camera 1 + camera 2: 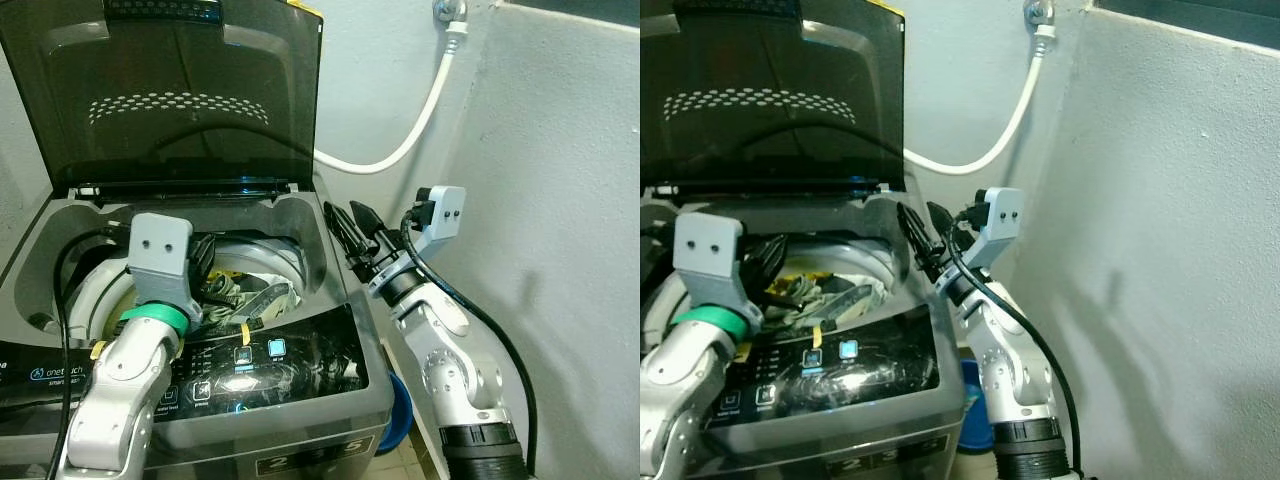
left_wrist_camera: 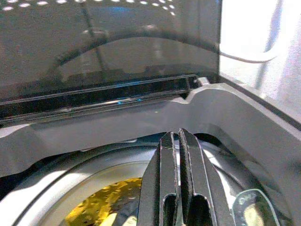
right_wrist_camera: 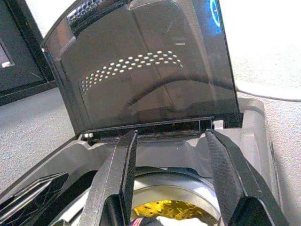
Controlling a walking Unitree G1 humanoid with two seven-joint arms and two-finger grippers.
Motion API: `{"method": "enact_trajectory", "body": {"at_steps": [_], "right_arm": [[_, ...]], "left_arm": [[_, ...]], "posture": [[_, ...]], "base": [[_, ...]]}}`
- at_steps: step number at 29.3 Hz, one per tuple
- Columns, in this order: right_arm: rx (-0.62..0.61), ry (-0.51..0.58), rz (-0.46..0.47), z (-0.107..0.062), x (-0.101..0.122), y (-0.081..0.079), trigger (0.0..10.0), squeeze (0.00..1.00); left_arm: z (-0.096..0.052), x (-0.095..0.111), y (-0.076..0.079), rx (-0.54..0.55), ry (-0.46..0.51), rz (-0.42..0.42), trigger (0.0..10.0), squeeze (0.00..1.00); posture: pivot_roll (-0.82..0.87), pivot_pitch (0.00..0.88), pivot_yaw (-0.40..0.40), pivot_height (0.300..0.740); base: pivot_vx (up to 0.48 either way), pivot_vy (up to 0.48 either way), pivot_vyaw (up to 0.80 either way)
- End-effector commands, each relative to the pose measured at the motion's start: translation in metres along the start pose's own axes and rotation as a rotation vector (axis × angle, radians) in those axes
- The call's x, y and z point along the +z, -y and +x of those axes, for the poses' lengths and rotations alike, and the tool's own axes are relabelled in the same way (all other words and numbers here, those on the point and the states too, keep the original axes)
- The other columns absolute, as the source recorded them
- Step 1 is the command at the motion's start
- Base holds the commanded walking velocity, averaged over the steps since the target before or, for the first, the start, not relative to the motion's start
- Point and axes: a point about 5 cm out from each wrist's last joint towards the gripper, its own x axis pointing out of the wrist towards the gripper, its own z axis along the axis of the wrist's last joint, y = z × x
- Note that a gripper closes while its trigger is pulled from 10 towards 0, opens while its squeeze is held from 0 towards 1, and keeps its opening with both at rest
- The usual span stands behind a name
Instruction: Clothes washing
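Observation:
A grey top-loading washing machine (image 1: 330, 290) stands with its dark tinted lid (image 1: 180, 90) raised. Clothes (image 1: 255, 298), among them a yellow patterned fabric (image 2: 101, 205), lie in the drum. My left gripper (image 2: 178, 134) hangs over the front of the drum opening, its fingers pressed together and holding nothing. Over the machine's right rim my right gripper (image 1: 350, 215) points toward the lid, open, with its fingers (image 3: 122, 160) spread wide and nothing between them.
The control panel (image 1: 260, 360) at the machine's front has lit blue buttons. A white hose (image 1: 420, 120) runs from a tap (image 1: 450, 12) down behind the machine. A grey wall (image 1: 560, 200) is close on the right. A blue object (image 1: 400, 410) sits on the floor.

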Motion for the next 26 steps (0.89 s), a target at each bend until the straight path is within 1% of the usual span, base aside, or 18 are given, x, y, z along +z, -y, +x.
{"method": "enact_trajectory", "body": {"at_steps": [1,2,5,7,8,9,10,12,13,15,16,18,19,20,21,23,25,26], "right_arm": [[0.000,-0.008,0.014,-0.002,-0.002,-0.001,10.0,0.00],[0.004,-0.013,0.018,-0.003,-0.002,0.000,10.0,0.00],[0.005,-0.018,0.021,-0.004,-0.002,0.001,10.0,0.00],[0.004,-0.020,0.029,-0.005,-0.003,0.001,10.0,0.00],[0.004,-0.013,0.038,-0.004,-0.003,0.000,10.0,0.00],[0.005,-0.004,0.048,-0.003,-0.002,-0.001,10.0,0.00],[0.005,-0.004,0.048,-0.003,-0.002,-0.001,10.0,0.00],[0.010,0.012,0.066,-0.001,-0.002,-0.005,10.0,0.00],[0.018,0.020,0.073,0.000,-0.001,-0.008,10.0,0.00],[0.018,0.020,0.073,0.000,-0.001,-0.008,10.0,0.00],[0.025,0.031,0.084,0.001,0.000,-0.010,10.0,0.00],[0.026,0.040,0.090,0.002,0.000,-0.012,10.0,0.00],[0.021,0.043,0.093,0.001,0.000,-0.012,10.0,0.00],[0.008,0.042,0.091,-0.001,-0.002,-0.010,10.0,0.00],[0.008,0.042,0.091,-0.001,-0.002,-0.010,10.0,0.00],[0.004,0.041,0.091,-0.002,-0.003,-0.010,10.0,0.00],[0.004,0.040,0.092,-0.002,-0.003,-0.010,10.0,0.00],[0.002,0.040,0.092,-0.003,-0.003,-0.010,10.0,0.00]], "left_arm": [[-0.004,0.002,0.002,-0.047,0.011,0.008,10.0,0.00],[-0.005,0.002,0.003,-0.056,0.000,-0.009,10.0,0.00],[-0.006,0.001,0.002,-0.043,-0.002,-0.013,10.0,0.00],[-0.008,-0.001,-0.001,0.005,0.003,-0.008,10.0,0.00],[-0.008,0.001,0.004,-0.023,0.026,0.005,10.0,0.00],[-0.009,0.007,0.015,-0.095,0.072,0.018,10.0,0.00],[-0.009,0.007,0.015,-0.095,0.072,0.018,10.0,0.00],[-0.014,0.018,0.037,-0.245,0.139,0.000,10.0,0.00],[-0.016,0.021,0.045,-0.302,0.156,-0.030,10.0,0.00],[-0.016,0.021,0.045,-0.302,0.156,-0.030,10.0,0.00],[-0.019,0.022,0.049,-0.342,0.161,-0.038,10.0,0.00],[-0.019,0.021,0.049,-0.356,0.154,-0.043,10.0,0.00],[-0.019,0.020,0.046,-0.351,0.143,-0.038,10.0,0.00],[-0.015,0.015,0.035,-0.290,0.107,0.000,10.0,0.00],[-0.015,0.015,0.035,-0.290,0.107,0.000,10.0,0.00],[-0.009,0.007,0.023,-0.217,0.046,0.027,10.0,0.00],[-0.008,0.005,0.020,-0.209,0.036,0.027,10.0,0.00],[-0.007,0.004,0.019,-0.209,0.031,0.043,10.0,0.00]], "posture": [[0.03,0.000,-0.001,0.740],[0.04,0.000,-0.003,0.740],[0.04,0.000,-0.005,0.740],[0.05,0.000,-0.015,0.740],[0.05,0.000,-0.020,0.740],[0.05,0.000,-0.020,0.740],[0.05,0.000,-0.020,0.740],[0.06,0.000,-0.008,0.740],[0.07,0.000,0.002,0.740],[0.07,0.000,0.002,0.740],[0.07,0.001,0.011,0.740],[0.08,0.005,0.018,0.740],[0.08,0.006,0.023,0.740],[0.08,0.008,0.030,0.740],[0.08,0.008,0.030,0.740],[0.08,0.006,0.037,0.740],[0.08,0.004,0.037,0.740],[0.08,0.004,0.037,0.740]], "base": [[0.000,0.000,0.00],[0.000,0.000,0.00],[0.000,0.000,0.00],[0.000,0.000,0.00],[0.000,0.000,0.00],[0.000,0.000,0.00],[0.000,0.000,0.00],[0.000,0.000,0.00],[0.000,0.000,0.00],[0.000,0.000,0.00],[0.000,0.000,0.00],[0.000,0.000,0.00],[0.000,0.000,0.00],[0.000,0.000,0.00],[0.000,0.000,0.00],[0.000,0.000,0.00],[0.000,0.000,0.00],[0.000,0.000,0.00]]}}
